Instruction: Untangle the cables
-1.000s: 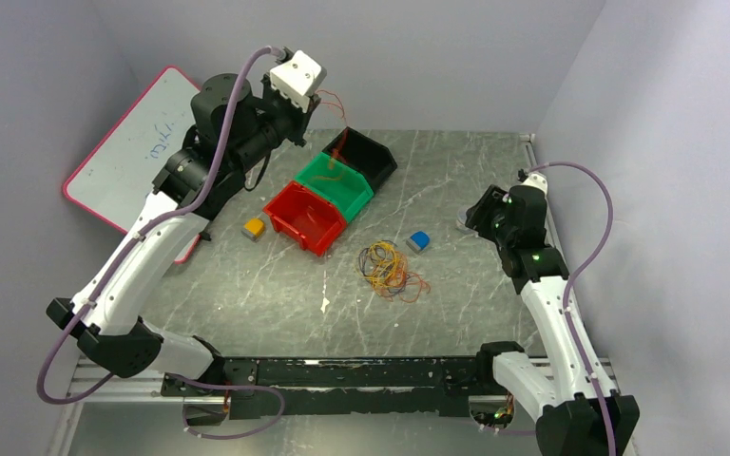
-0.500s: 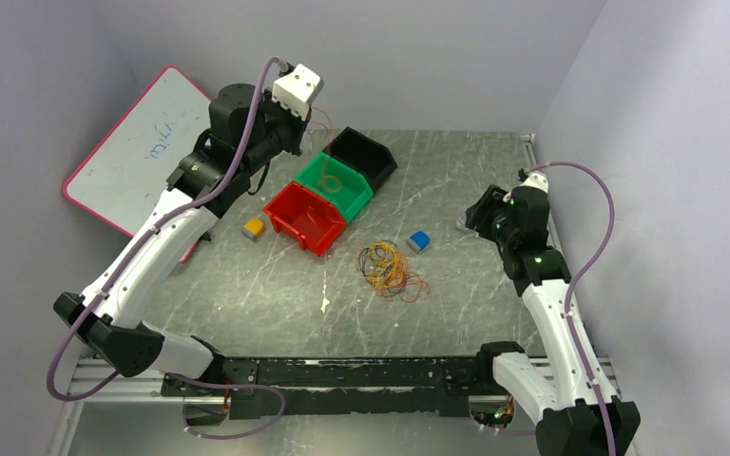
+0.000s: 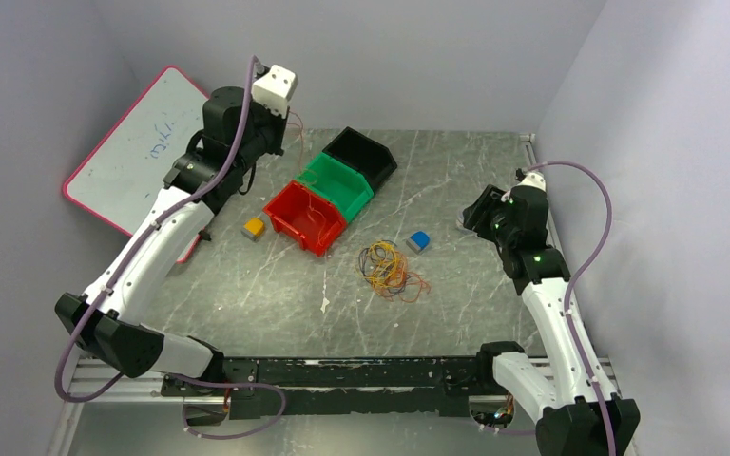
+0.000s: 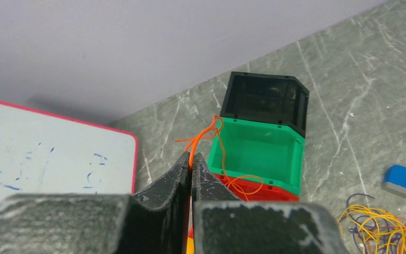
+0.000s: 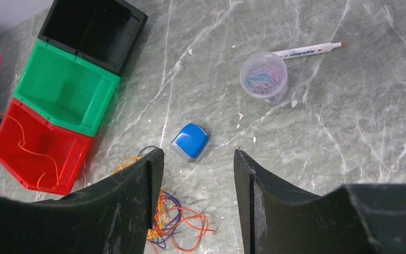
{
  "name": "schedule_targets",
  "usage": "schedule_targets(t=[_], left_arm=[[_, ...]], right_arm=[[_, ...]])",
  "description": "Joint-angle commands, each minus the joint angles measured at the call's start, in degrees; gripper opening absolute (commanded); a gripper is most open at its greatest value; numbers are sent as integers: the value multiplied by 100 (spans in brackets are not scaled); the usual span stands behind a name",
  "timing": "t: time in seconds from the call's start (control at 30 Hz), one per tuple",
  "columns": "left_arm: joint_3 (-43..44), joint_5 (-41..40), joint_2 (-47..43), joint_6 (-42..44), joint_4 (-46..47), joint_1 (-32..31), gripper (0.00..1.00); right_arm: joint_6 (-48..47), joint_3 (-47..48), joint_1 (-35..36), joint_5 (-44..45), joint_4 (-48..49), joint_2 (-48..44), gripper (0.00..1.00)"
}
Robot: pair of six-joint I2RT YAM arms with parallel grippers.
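The left gripper (image 4: 191, 161) is pinching an orange cable (image 4: 203, 136) that is trailing into the red bin (image 4: 264, 191); the right gripper (image 5: 198, 154) is hovering, jaws spread, near the tangled cables (image 5: 174, 233).

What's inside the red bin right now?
An orange cable lies in the red bin, leading up to the shut left gripper. Nothing else shows; its fingers hide part.
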Motion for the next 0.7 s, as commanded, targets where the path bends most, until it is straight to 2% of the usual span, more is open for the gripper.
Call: schedule_targets(t=[0.0,0.17,0.37,0.67], left_arm=[[18,-295,-112,-112,76,206,7],[154,-510,11,-57,55,329,7],[64,-350,38,-97,11,370,7],[-339,968,-63,-711,-157,367,7]], right_arm=[[-45,60,14,-83,115,-14,55],[-47,64,8,-72,94,-31,55],[-64,65,6,-75,88,-31,55],[-79,56,13,-104,118,7,55]])
